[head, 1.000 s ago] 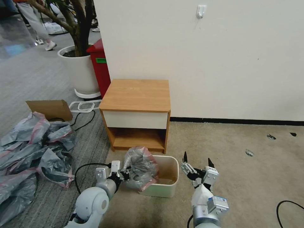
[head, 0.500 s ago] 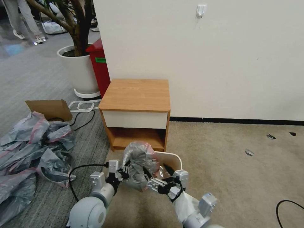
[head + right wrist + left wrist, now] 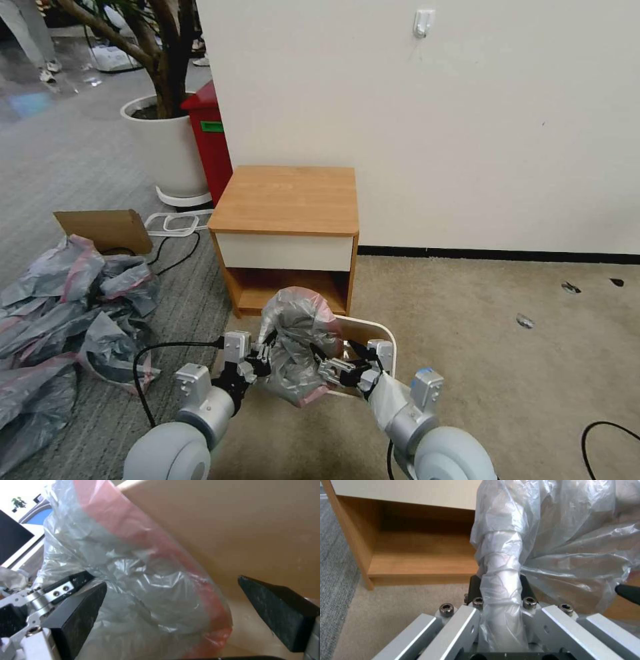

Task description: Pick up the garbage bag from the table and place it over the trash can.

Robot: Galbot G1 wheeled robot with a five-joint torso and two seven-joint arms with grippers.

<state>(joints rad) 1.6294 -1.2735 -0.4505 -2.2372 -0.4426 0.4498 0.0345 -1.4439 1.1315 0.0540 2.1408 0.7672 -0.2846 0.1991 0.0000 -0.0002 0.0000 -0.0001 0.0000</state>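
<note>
Over the trash can (image 3: pixel 381 338), in front of the nightstand (image 3: pixel 287 200): garbage bag (image 3: pixel 297 343) held up, bunched.
Left tool (image 3: pixel 257 360) clamped tight on a twisted bag neck; right tool (image 3: pixel 343 370) wide open w/ the bag's pink rim betw. its pads, nothing gripped. Risk: right grabs a wad, not the rim, so the mouth won't spread; can looks tilted, may tip if nudged.

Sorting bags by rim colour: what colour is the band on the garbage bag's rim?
Pink-red, on the grey garbage bag; clearest in the right wrist view.

Carpeted office corner (image 3: pixel 507 333), potted tree (image 3: pixel 163 143)
</note>
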